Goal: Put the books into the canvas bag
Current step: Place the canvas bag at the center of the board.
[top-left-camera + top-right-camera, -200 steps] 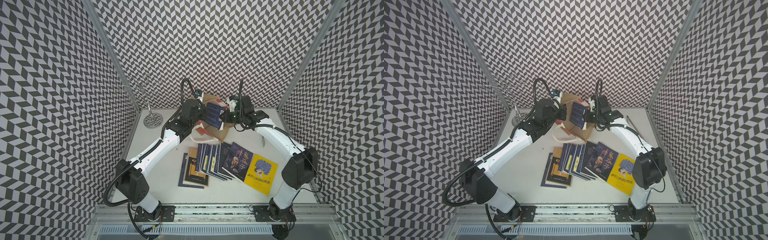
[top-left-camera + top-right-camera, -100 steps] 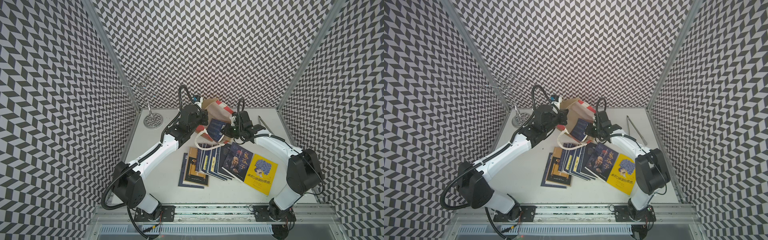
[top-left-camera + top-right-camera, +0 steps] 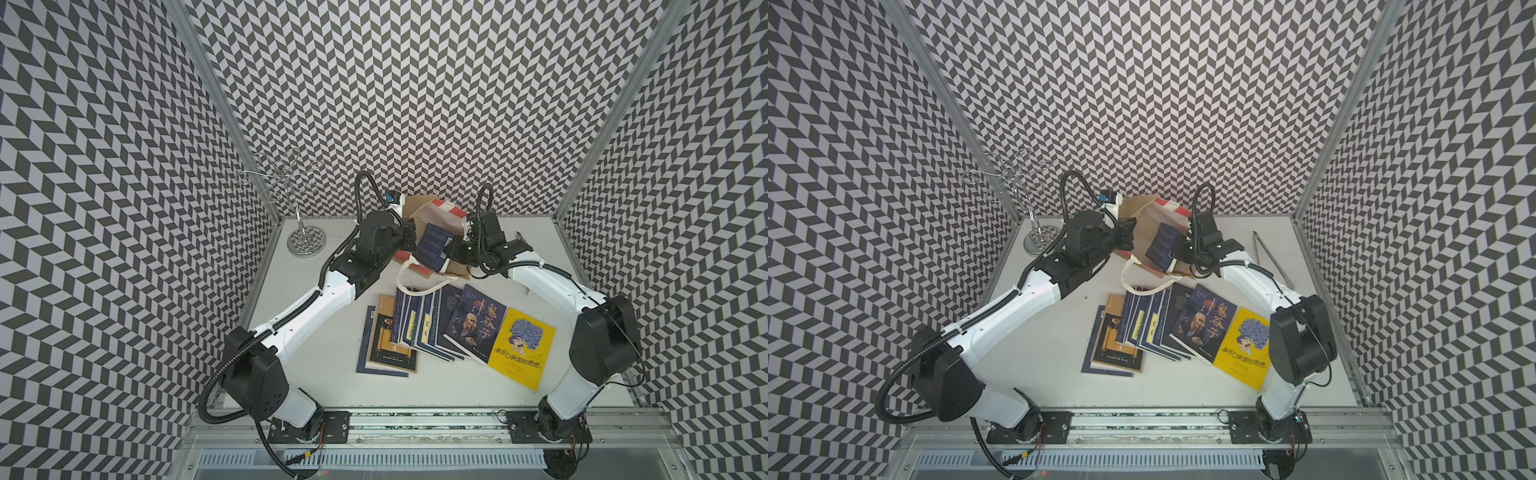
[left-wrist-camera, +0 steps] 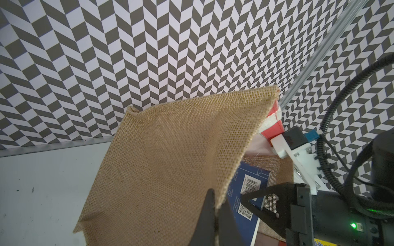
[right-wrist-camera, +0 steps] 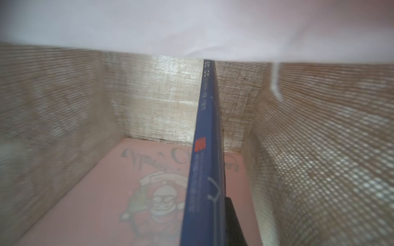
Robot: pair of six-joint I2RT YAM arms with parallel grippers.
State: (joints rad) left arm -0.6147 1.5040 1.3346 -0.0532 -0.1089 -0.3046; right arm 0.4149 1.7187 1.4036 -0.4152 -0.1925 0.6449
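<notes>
Bag (image 3: pixel 424 210): left claw (image 4: pixel 216 206) pinches side; right claw (image 3: pixel 449 252) clamps blue book (image 3: pixel 434 245) inside. Handle (image 3: pixel 400 278) overlaps spread books (image 3: pixel 419 328); stand (image 3: pixel 306 242) far left.

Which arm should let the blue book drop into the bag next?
Right. The right tool grips the navy book partly inside the canvas bag; the left tool is busy pinching its jute side open.

Coarse woven jute canvas bag (image 4: pixel 166 149), glossy paper books (image 3: pixel 478 328), shiny metal wire rack (image 3: pixel 306 242)
</notes>
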